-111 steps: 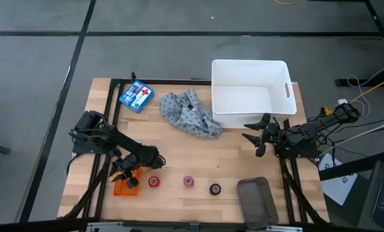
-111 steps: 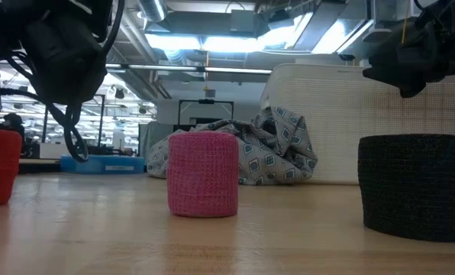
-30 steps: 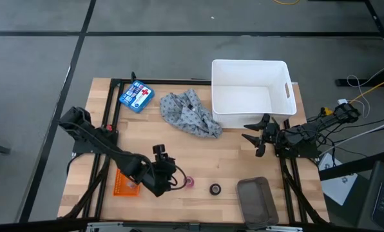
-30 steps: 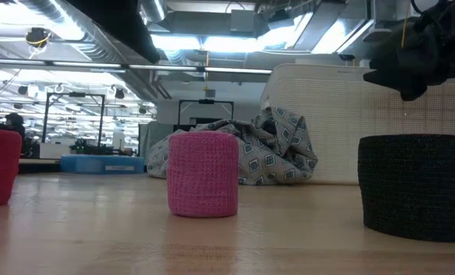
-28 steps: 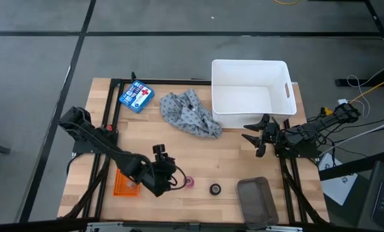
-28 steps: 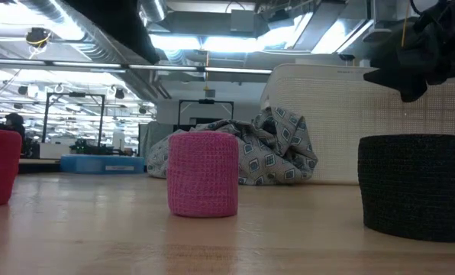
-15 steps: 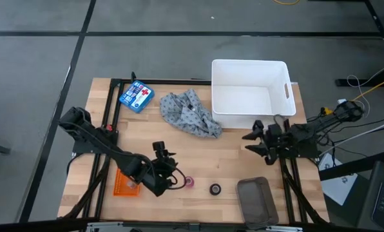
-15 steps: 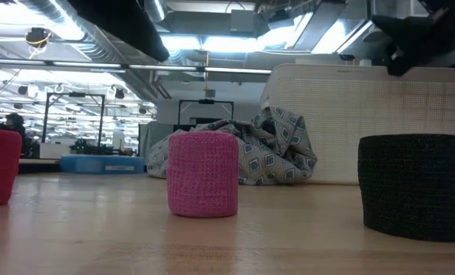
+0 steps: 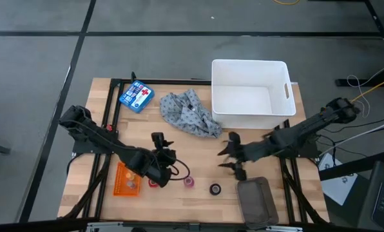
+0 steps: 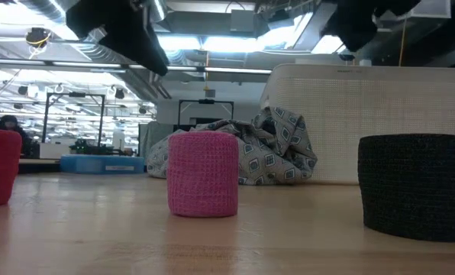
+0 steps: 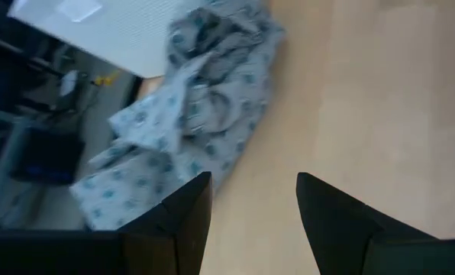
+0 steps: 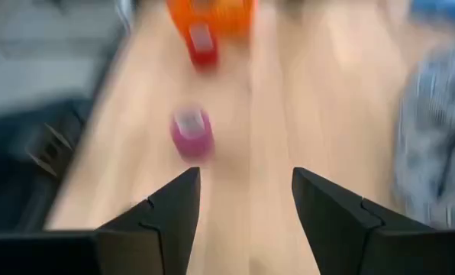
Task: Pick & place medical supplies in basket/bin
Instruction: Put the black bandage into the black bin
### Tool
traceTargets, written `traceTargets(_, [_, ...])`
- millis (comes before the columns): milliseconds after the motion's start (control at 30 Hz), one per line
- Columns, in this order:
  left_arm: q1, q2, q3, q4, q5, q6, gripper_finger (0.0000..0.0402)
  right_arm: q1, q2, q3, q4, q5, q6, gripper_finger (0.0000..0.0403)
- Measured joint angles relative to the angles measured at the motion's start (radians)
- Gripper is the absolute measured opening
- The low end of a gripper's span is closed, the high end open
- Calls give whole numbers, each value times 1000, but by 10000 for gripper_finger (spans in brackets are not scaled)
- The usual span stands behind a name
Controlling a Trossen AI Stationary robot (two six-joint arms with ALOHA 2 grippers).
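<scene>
The left gripper (image 9: 161,153) hovers over the wooden table (image 9: 198,154), well above the bare stretch between the cloth and the tape rolls, with its fingers (image 11: 178,218) spread apart and nothing between them. The right gripper (image 9: 230,158) reaches in over the middle of the table, near the black tape roll (image 9: 215,189); its fingers (image 12: 166,214) also stand apart and empty. The pink tape roll (image 9: 189,182) stands between the red and black rolls along the table's front. The orange basket (image 9: 126,182) lies just beside the red roll. The grey patterned cloth (image 9: 189,114) lies crumpled against the white bin (image 9: 250,91). A blue first-aid box (image 9: 136,95) sits near the back corner, and a grey tray (image 9: 256,200) lies at the front right.
</scene>
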Motion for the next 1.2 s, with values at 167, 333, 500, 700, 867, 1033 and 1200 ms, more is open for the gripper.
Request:
traceTargets(167, [-11, -45, 0, -65, -74, -39, 189, 0, 192, 182, -218, -100, 105, 209])
traceTargets(333, [-38, -75, 0, -82, -99, -46, 189, 3, 325, 246, -225, -278, 194, 209])
traceTargets(500, [-52, -75, 0, -147, -113, -115, 189, 31, 414, 257, -218, -374, 267, 209])
traceTargets(700, [-80, -75, 0, -168, -123, -189, 189, 63, 457, 258, -165, -373, 323, 209])
traceTargets(867, [-107, -75, 0, -168, -130, -231, 189, 67, 470, 258, -134, -303, 367, 209])
traceTargets(1033, [-129, -75, 0, -171, -141, -253, 189, 62, 470, 258, -152, -256, 395, 209])
traceTargets(1200, [-140, -75, 0, -184, -146, -263, 189, 62, 483, 258, -151, -250, 416, 209])
